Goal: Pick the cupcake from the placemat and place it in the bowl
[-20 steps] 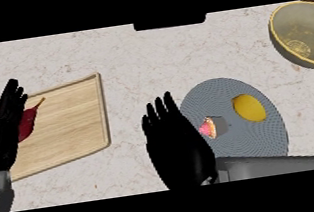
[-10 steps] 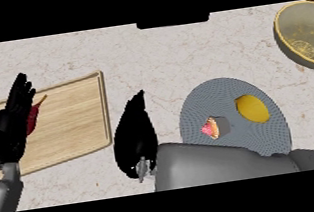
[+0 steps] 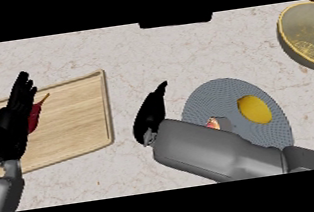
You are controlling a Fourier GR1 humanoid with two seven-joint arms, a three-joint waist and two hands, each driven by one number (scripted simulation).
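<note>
Pink and orange, the cupcake [image 3: 213, 123] shows only as a sliver on the round, finely ribbed grey placemat [image 3: 211, 98], mostly hidden behind the right forearm. Beside it lies a smooth yellow oval object [image 3: 254, 108]. The right robot hand [image 3: 150, 114] is edge-on; I cannot tell its fingers' state. A golden bowl [image 3: 289, 43] is cut off at right. The left robot hand [image 3: 8, 126] rests open over the wooden board [image 3: 76, 117] on the speckled surface [image 3: 145, 54].

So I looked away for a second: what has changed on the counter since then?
The right hand turned edge-on, left of the placemat, its forearm now covering part of the cupcake. It holds nothing. The left hand stayed open over the cutting board. The cupcake, yellow item and bowl kept their places.
</note>
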